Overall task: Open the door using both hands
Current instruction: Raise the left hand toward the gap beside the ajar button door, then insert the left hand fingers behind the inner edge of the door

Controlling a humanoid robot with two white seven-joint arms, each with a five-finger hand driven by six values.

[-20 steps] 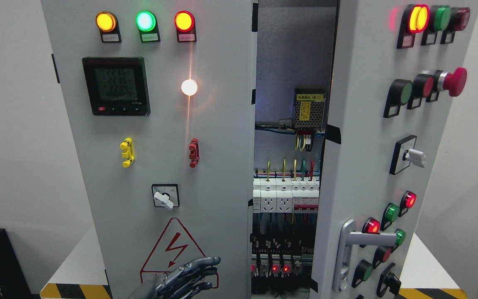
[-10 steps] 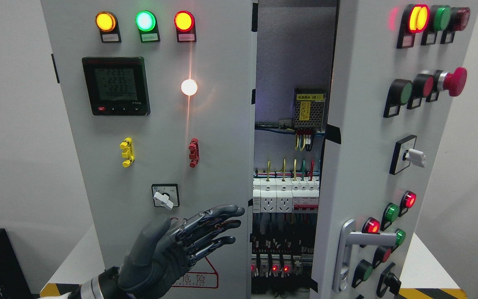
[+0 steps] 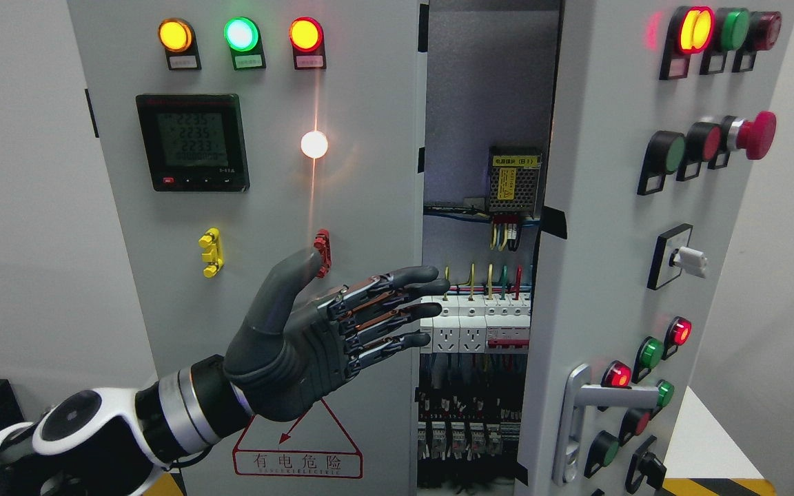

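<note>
You are looking from the robot's head at a grey electrical cabinet that fills most of the frame. Its left door [image 3: 342, 103] faces you squarely across the left and centre of the frame. Its right door [image 3: 597, 227] stands ajar at the right, angled so that a tall dark gap between the two doors shows the cabinet's inside.

Your left hand [image 3: 307, 337] reaches in from the lower left corner on a white and black arm. It is dark grey, with the fingers [image 3: 397, 300] stretched out flat, relaxed and grasping nothing. The fingertips point right, at the inner edge of the left door in the middle of the frame, and overlap the gap. You cannot tell whether they touch the door edge. The thumb points up, just beside a small red clip [image 3: 322, 251] on the door. Your right hand is out of view.

On the left door, three lit lamps, amber [image 3: 175, 35], green [image 3: 241, 34] and red [image 3: 305, 34], sit in a row at the top. Below them is a black digital meter [image 3: 192, 142]. A red warning triangle [image 3: 297, 441] shows near the bottom edge, partly behind your wrist.

Inside the gap you can see white breakers [image 3: 476, 324] and coloured wires. The right door carries a silver lever handle [image 3: 579, 413] at the lower right and a red mushroom button [image 3: 755, 134] at the upper right.
</note>
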